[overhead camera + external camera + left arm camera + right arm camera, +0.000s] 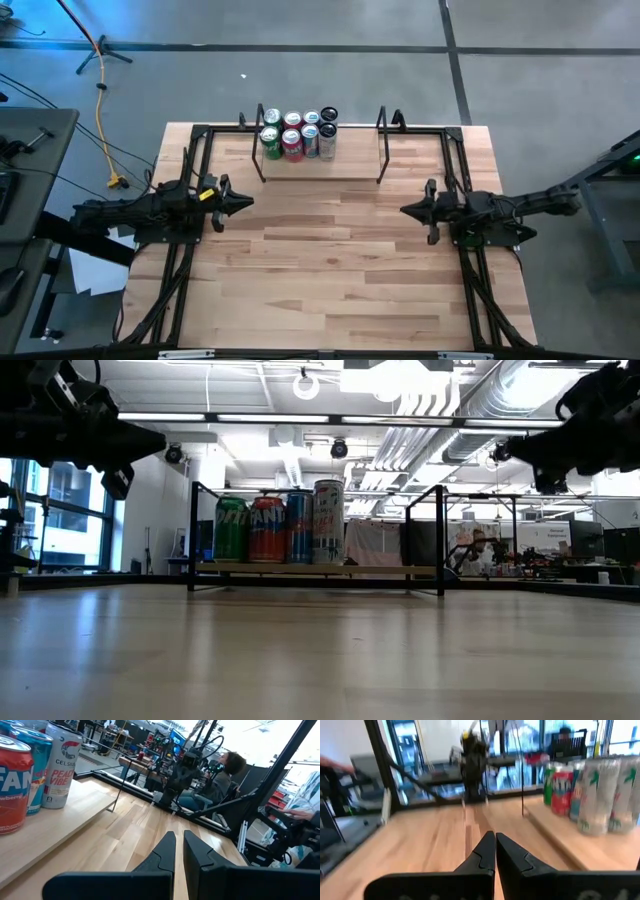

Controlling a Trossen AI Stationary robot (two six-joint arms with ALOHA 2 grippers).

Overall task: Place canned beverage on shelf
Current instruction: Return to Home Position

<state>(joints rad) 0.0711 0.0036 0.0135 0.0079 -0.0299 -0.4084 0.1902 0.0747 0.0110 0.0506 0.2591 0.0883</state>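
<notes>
Several beverage cans [298,135] stand upright on their bases on the left half of the shelf [345,168], a pale board with a black wire upright at each end, at the table's far middle. The low view shows the cans [280,528] in a row on the shelf [380,570]. My left gripper [247,203] hovers shut over the table's left side, pointing level toward the right. My right gripper [404,210] hovers shut over the right side, pointing level toward the left. Neither holds anything. The wrist views show the shut fingertips [179,839] [495,839] with the cans [60,767] [590,790] off to one side.
Black frame rails [185,250] [470,270] run along the table's left and right sides under the arms. Bare wooden tabletop [330,260] lies between the grippers and toward the near edge. A seated person [227,770] shows beyond the table.
</notes>
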